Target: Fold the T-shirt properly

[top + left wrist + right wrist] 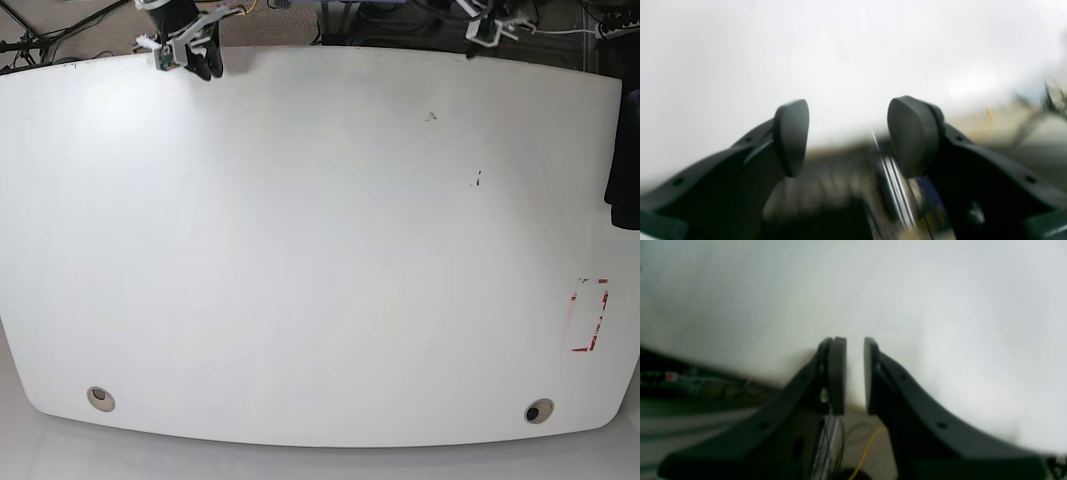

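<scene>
The T-shirt (622, 150) shows only as a black strip of cloth at the right edge of the base view, beside the white table (320, 250). My left gripper (848, 136) is open, its pads wide apart over the table's edge with nothing between them. Only part of the left arm (490, 28) shows, at the far edge on the right. My right gripper (855, 375) hangs over the far edge, left of centre. Its pads stand a narrow gap apart and hold nothing. Both grippers are far from the T-shirt.
A red-outlined rectangle (590, 315) is marked near the table's right side. Two round holes (100, 398) (539, 411) sit near the front edge. Small dark specks (478, 180) lie right of centre. Cables and floor lie beyond the far edge.
</scene>
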Robot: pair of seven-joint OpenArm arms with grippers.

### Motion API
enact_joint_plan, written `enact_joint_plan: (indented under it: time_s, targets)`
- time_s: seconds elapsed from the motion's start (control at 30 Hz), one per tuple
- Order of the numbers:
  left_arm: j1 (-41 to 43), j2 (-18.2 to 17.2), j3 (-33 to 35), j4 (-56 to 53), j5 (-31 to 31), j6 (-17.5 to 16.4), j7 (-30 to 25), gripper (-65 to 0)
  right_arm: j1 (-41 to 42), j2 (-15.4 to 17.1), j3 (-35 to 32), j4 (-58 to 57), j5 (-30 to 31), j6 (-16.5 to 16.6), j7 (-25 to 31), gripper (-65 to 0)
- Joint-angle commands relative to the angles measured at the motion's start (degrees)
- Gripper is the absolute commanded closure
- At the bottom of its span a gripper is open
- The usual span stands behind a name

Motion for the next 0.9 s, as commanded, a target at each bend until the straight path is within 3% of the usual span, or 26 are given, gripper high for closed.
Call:
enact_joint_plan:
  time_s: [0.0, 0.23, 0.4, 0.6, 0.87]
  targets:
    - [4.3, -0.2, 0.0, 1.0, -0.9, 0.1, -1.8, -37.1, -4.2, 0.1, 0.3, 1.4, 0.9, 0.4, 2.8, -8.6]
    - [12.5, -0.4, -0.1, -0.4, -0.7, 0.1, -1.7, -37.1, -12.4, -0.4, -0.1, 1.3, 0.9, 0.4, 3.4, -8.6]
    - [13.5, -3.1, 0.2, -4.1, -0.7, 0.1, -1.6, -37.1, -15.6, -2.7, -0.2, -0.2, 0.4, 0.4, 3.4, -8.6]
    - [8.4, -4.5, 0.6, -16.8, -0.8, 0.1, -1.6, -37.1, -16.2, -2.8, -2.0, -7.2, 0.2, 0.4, 3.4, -8.6]
    - [-2.0, -5.7, 2.8, -32.9, -0.3, 0.1, -1.6, -37.1, -9.2, -1.1, -2.2, -19.9, -0.7, 0.0, 3.4, -8.6]
